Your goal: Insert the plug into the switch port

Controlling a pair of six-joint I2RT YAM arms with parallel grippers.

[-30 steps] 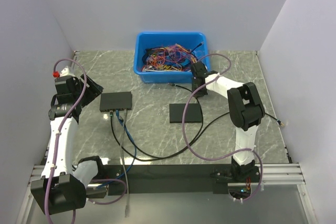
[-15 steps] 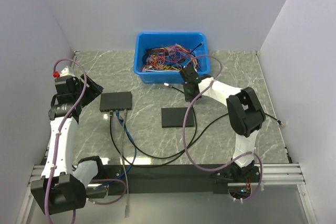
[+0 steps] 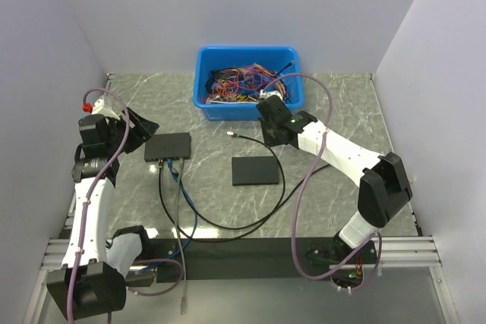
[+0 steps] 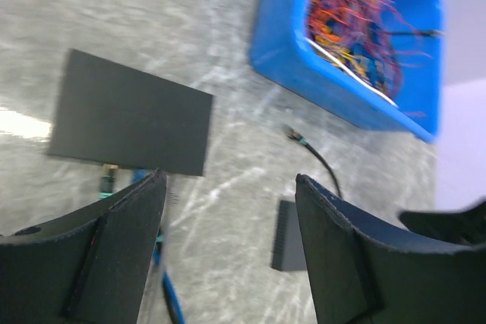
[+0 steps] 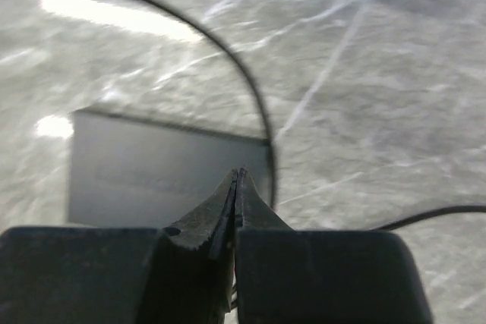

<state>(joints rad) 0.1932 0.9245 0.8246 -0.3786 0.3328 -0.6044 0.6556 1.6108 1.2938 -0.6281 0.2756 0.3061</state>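
Right hand [image 5: 237,180]: clenched, nothing seen held. Plug [image 3: 231,133]: just left, lying left-right. Switch port [image 3: 167,159]: farther left, facing near, beside released left hand [image 4: 229,180].

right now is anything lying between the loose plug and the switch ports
Nothing visible does. The plug lies on bare table to the right of the switch. The black slab sits nearer the arms, off that line. The port row faces the arms, and cables already run out of part of it.
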